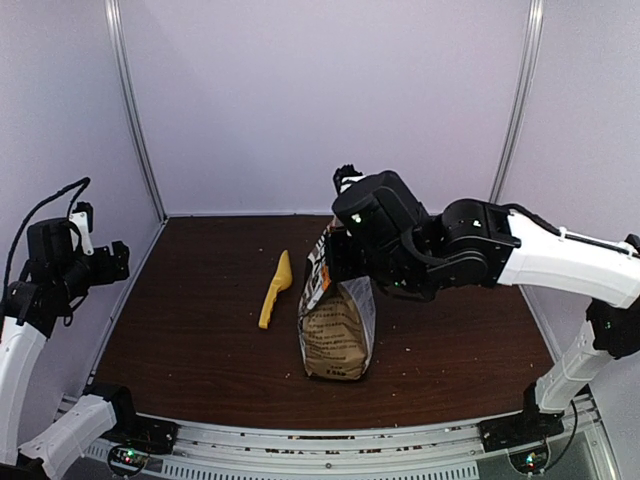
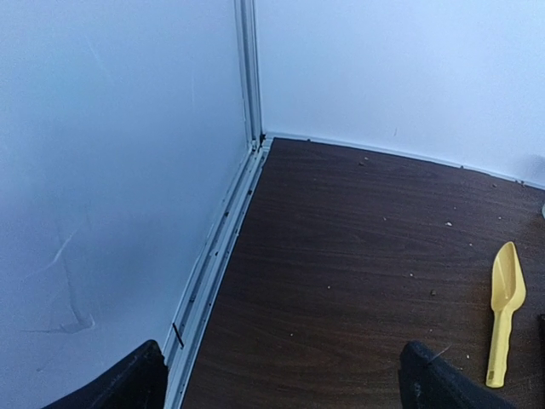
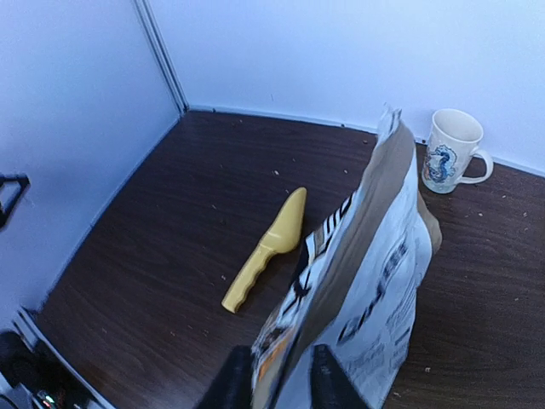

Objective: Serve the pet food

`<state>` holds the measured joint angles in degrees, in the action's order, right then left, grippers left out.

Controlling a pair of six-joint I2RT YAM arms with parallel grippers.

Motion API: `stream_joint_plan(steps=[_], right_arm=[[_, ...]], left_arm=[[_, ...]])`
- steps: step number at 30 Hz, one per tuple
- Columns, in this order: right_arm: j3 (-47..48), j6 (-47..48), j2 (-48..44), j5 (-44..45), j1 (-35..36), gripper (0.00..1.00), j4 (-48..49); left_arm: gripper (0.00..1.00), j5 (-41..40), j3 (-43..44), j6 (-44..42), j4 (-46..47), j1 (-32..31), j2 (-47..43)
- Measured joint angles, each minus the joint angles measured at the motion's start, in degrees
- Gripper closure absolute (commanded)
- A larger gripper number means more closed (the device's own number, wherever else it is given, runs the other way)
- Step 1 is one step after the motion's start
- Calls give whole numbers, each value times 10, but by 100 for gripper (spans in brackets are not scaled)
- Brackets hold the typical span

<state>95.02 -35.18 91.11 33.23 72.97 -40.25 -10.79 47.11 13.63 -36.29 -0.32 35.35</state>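
Wide-open left gripper [image 2: 281, 383] hangs empty over the dark woodgrain table [image 1: 200, 330]. Smooth yellow plastic scoop [image 1: 274, 291] lies flat. Creased kraft-paper bag [image 1: 338, 335] stands upright, its top pinched by the right gripper [image 3: 277, 383], pet food hidden within.

Kraft-brown paper bag with white label [image 3: 375, 281] stands tilted, top edge pinched by right gripper [image 3: 281, 366]. Yellow plastic scoop [image 3: 266, 247] lies left of it on dark wooden table [image 3: 153, 213]. White printed mug [image 3: 451, 152] upright behind.
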Motion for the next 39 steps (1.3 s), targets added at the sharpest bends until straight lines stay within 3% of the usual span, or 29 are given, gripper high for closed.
stream_joint_plan(steps=[2, 4, 9, 13, 17, 21, 26, 33, 39], right_arm=[[-1, 3, -10, 7, -1, 29, 29], [-8, 10, -39, 25, -4, 23, 41], [-56, 22, -162, 64, -36, 18, 41], [-126, 12, -247, 39, -162, 15, 24], [-233, 21, -275, -61, -337, 12, 17], [-304, 48, -228, -167, -482, 8, 11], [-324, 87, -147, -275, -594, 3, 22], [-266, 141, 0, -351, -659, 3, 31], [-219, 171, 61, -364, -694, 2, 38]], left_arm=[[2, 2, 0, 1, 2, 0, 12], [2, 6, 0, 2, 2, 0, 20], [2, 38, 0, 2, 0, 0, 20], [2, 74, -7, 3, 2, 0, 4], [2, 72, -13, 3, 2, 0, -20], [2, 55, -16, 4, 2, 0, -47], [2, 49, -25, 8, 2, 0, -55], [2, 38, -28, 9, 2, 0, -57], [2, 32, -29, 9, 2, 0, -61]])
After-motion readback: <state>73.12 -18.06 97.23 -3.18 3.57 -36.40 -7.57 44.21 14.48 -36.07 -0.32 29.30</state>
